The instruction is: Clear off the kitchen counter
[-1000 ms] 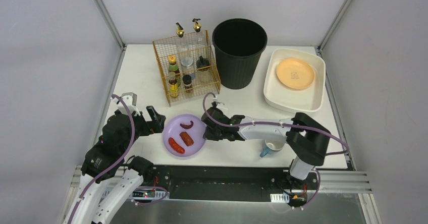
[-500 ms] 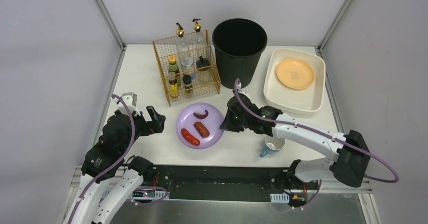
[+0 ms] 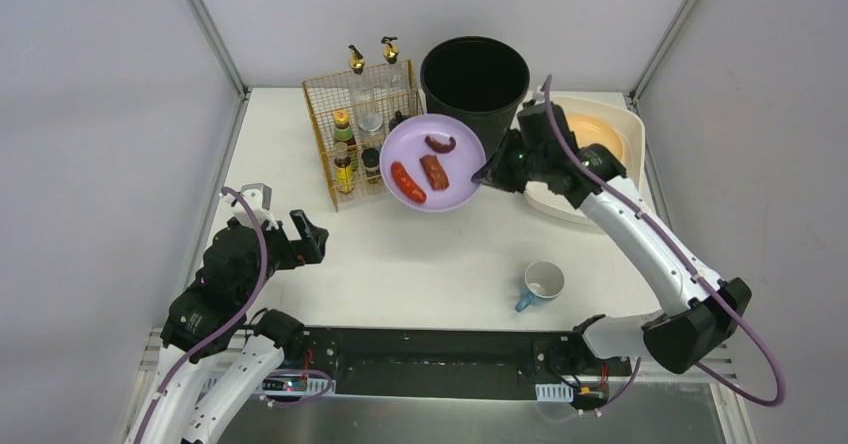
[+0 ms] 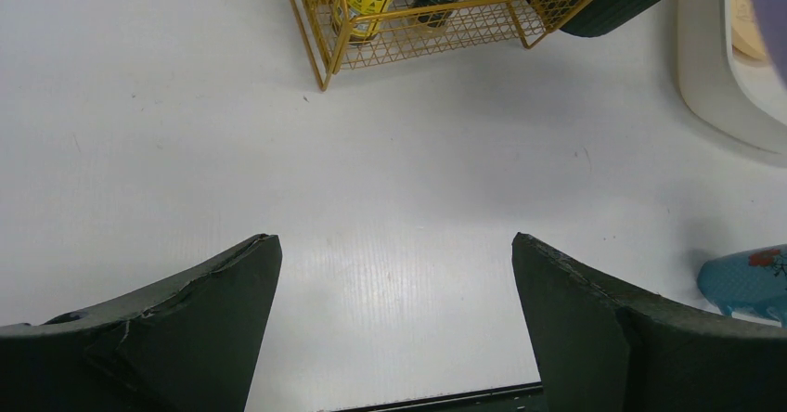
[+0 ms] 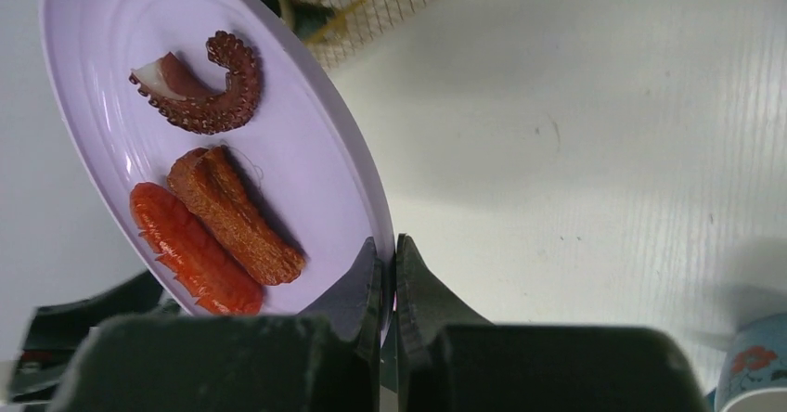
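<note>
A purple plate [image 3: 432, 162] [image 5: 111, 78] hangs in the air in front of the black bin [image 3: 474, 89], held level. On it lie a red sausage [image 5: 190, 252], a brown fried stick [image 5: 234, 217] and an octopus piece [image 5: 209, 87]. My right gripper [image 3: 492, 172] [image 5: 389, 250] is shut on the plate's right rim. High above the left of the kitchen counter [image 3: 430, 254], my left gripper [image 3: 306, 236] [image 4: 394, 245] stands open, with only bare white counter [image 4: 186, 134] between its fingers.
A gold wire rack [image 3: 368, 139] [image 4: 445, 18] of bottles stands left of the bin. A white tub [image 3: 555, 199] at the back right holds an orange plate [image 3: 600, 136]. A blue-handled mug [image 3: 543, 284] [image 5: 756, 375] sits near the front edge.
My right arm has lifted the purple plate off the counter and carried it back and to the right, up to the bin's front. The left arm has not moved.
</note>
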